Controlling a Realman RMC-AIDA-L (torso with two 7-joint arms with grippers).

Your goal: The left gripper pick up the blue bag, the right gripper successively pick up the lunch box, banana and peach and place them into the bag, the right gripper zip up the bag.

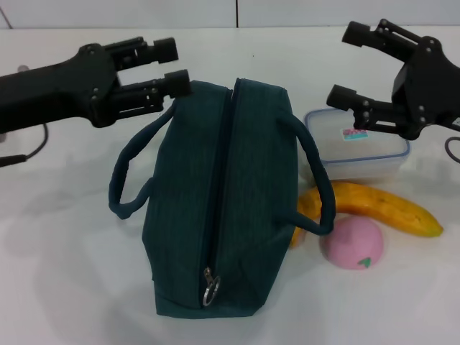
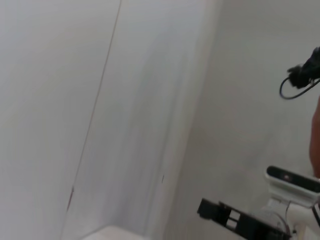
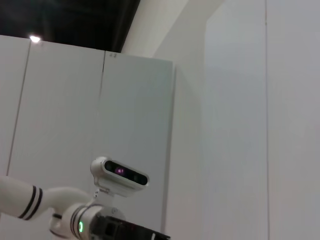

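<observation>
The blue bag (image 1: 219, 194) lies on the white table, zipper shut, its ring pull (image 1: 210, 287) at the near end and a handle on each side. My left gripper (image 1: 171, 66) is open, hovering at the bag's far left corner, above its left handle (image 1: 133, 172). My right gripper (image 1: 346, 65) is open, above the lunch box (image 1: 357, 144), which sits right of the bag. The banana (image 1: 374, 207) lies in front of the lunch box. The pink peach (image 1: 352, 243) sits in front of the banana. Both wrist views show only walls and room, no task objects.
The bag's right handle (image 1: 320, 187) lies over the banana's left end. A black cable (image 1: 25, 151) trails at the left edge of the table. The table's far edge meets a white wall.
</observation>
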